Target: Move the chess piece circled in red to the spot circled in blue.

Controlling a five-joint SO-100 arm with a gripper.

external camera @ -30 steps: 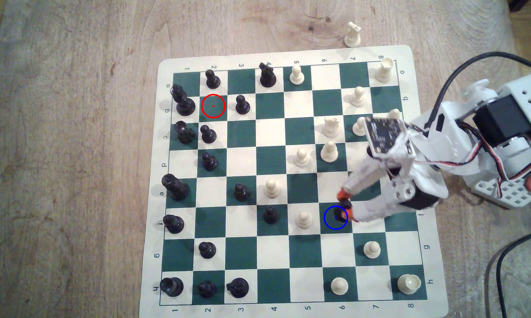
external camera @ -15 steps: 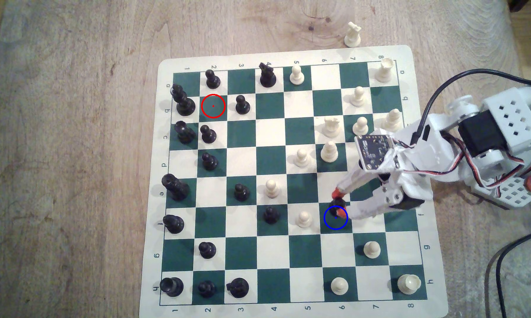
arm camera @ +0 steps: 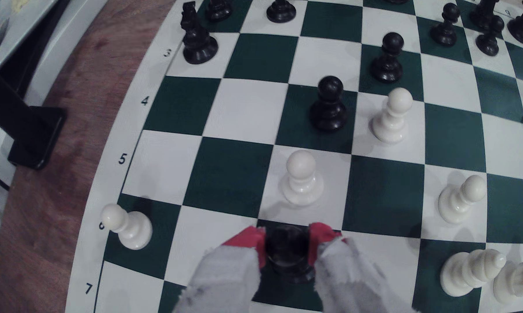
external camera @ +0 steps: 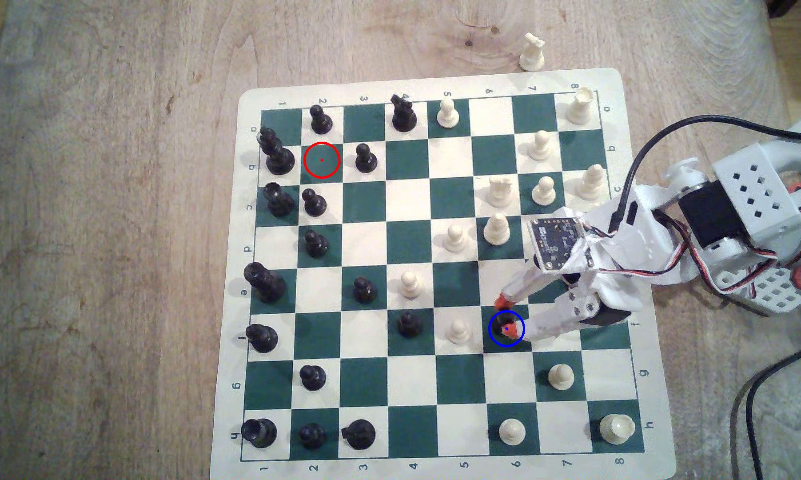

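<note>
The gripper (external camera: 508,316) has lowered over the last second, red-tipped jaws clamped on the black piece (arm camera: 287,249), now inside the blue circle (external camera: 521,339). Base contact with the square looks likely, unconfirmed. Release remains.

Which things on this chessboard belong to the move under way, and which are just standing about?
Belongs to the job:
- black piece
- tool, closed on it
- blue-circled square
- red-circled square

Just standing about:
- white pawn
- black pawn
- off-board white knight

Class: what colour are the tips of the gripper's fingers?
Red fingertips, clearest in the wrist view.
</note>
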